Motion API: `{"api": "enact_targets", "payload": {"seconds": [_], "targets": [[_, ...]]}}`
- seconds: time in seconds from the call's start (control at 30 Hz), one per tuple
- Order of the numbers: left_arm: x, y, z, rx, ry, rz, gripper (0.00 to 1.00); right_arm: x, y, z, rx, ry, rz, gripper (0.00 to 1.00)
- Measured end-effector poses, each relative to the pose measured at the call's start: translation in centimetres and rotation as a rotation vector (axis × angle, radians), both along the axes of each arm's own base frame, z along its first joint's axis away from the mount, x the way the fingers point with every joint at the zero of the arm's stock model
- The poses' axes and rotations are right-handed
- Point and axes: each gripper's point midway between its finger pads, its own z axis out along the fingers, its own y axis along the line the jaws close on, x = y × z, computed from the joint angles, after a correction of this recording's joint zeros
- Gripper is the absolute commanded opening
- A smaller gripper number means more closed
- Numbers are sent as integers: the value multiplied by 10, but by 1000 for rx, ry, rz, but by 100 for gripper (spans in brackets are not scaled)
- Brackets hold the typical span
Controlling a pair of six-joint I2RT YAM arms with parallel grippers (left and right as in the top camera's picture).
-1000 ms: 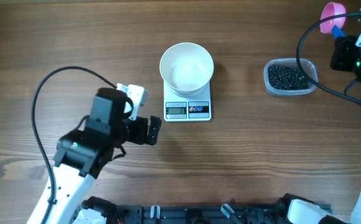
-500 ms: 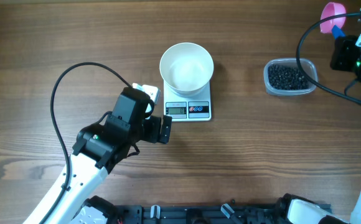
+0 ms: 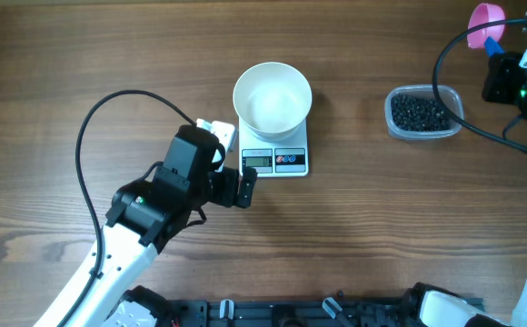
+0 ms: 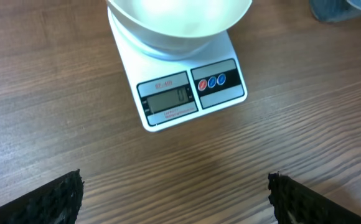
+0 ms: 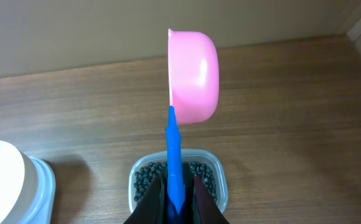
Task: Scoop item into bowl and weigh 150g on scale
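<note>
bowl: the white bowl (image 3: 273,97) sits on the far half of the scale (image 3: 274,156), right around the middle of the tabletop (image 3: 109,54). it hangs over the scale on both sides, and its inside looks plain white.
scale: small white one. its grey display (image 4: 168,98) and the three little buttons (image 4: 216,81) poke out at the bowl's 6 o'clock. i can't read the digits for sure.
item: the black beads (image 3: 418,113) are all in the clear plastic tub (image 3: 457,107), at 3 o'clock from the bowl and well apart from it.
left end effector: the left end effector (image 4: 175,200) is wide open and holding nothing. it's at about 8 o'clock from the scale, just beside that corner and pointing at it. the wrist view shows both finger pads at the bottom corners, with bare wood between them.
right end effector: the right end effector (image 5: 175,196) is clamped shut on the blue handle of the pink scoop (image 5: 194,76).
scoop: it's up in the air at roughly 1 o'clock from the tub. it's turned on its side, so in the wrist view the cup's mouth faces 9 o'clock.
</note>
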Motion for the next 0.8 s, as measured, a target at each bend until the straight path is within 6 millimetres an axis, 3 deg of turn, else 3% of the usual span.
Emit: {"api": "enact_targets", "payload": {"seconds": [0.8], "targets": [[7, 3, 4, 39, -54, -12, 100, 3, -1, 4, -7, -21, 0, 4]]}}
